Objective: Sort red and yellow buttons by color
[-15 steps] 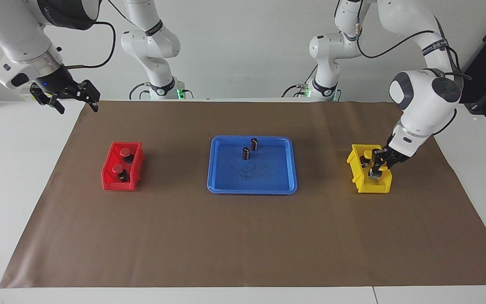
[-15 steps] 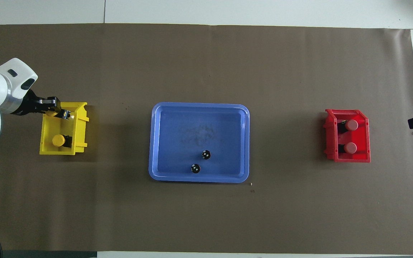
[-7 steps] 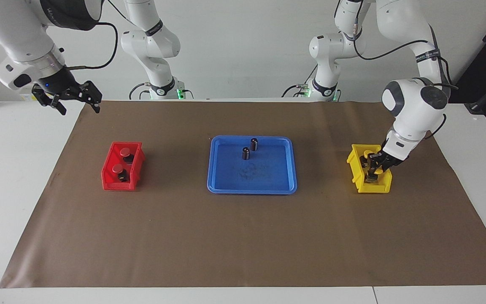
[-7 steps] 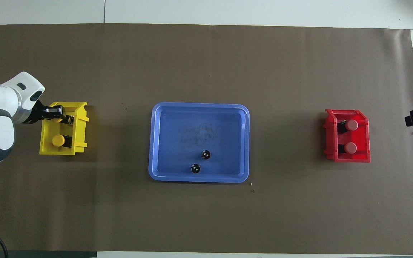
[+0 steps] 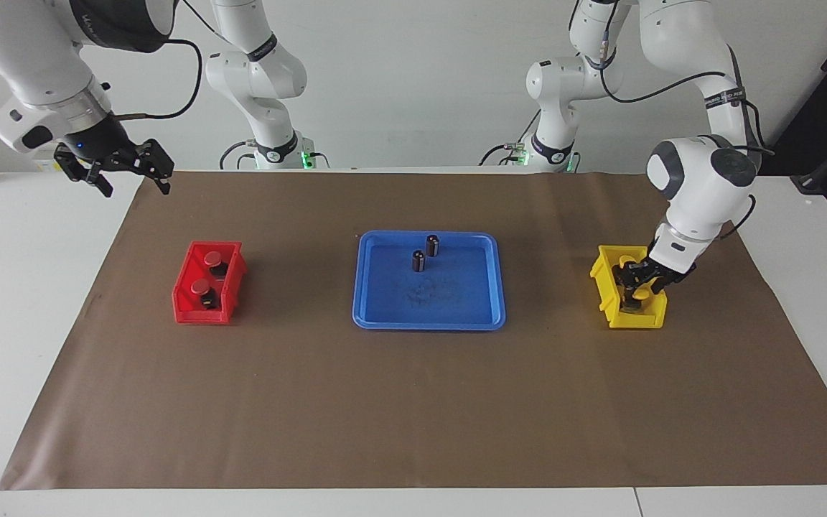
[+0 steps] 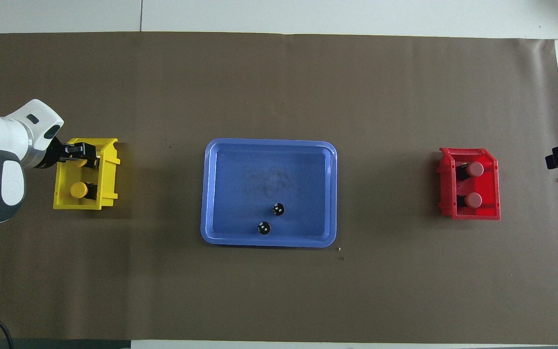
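Note:
Two red buttons sit in the red bin, also visible from overhead as red buttons. One yellow button rests in the yellow bin, in the part nearer the robots. My left gripper is down inside the yellow bin, at a second yellow button that it mostly covers. I cannot tell whether it grips that button. My right gripper hangs open and empty over the table edge at the right arm's end.
A blue tray lies mid-table. Two small dark cylinders stand in its part nearer the robots. A brown mat covers the table.
My left gripper has sunk lower into the yellow bin with the yellow button and shifted slightly toward the robots. The right gripper has drifted a little.

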`<state>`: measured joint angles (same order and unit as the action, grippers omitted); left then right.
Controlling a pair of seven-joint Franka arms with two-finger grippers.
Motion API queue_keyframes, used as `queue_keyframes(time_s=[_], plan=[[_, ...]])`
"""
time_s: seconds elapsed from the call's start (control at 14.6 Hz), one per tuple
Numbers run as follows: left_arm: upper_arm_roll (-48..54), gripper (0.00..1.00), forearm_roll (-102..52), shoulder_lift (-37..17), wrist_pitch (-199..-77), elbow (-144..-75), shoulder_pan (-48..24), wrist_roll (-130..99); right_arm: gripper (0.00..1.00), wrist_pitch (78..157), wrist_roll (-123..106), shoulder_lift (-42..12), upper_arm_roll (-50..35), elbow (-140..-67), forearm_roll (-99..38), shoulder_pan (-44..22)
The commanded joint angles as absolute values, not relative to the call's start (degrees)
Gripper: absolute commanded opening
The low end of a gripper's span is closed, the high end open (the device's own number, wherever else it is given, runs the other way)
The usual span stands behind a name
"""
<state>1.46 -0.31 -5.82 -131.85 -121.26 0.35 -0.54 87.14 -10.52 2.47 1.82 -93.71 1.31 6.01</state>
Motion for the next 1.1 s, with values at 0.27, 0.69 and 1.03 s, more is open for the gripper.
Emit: queue_keyframes(time_s=[0.27, 0.69, 1.03], plan=[[1.67, 1.00, -0.79, -6.24, -114.73, -105.85, -1.32, -1.76, 1.00, 83.85, -9.49, 2.55, 1.06, -93.16, 1.06, 4.40], [2.02, 1.00, 0.19, -4.84, -97.59, -91.95, -2.99, 6.33, 1.00, 84.29, -9.05, 2.55, -0.70, -93.16, 0.79, 3.60], [2.37, 1.00, -0.09, -3.52, -92.99, -88.16, -2.99, 7.12, 1.00, 84.37, -8.96, 2.55, -0.70, -93.16, 0.88, 3.60]])
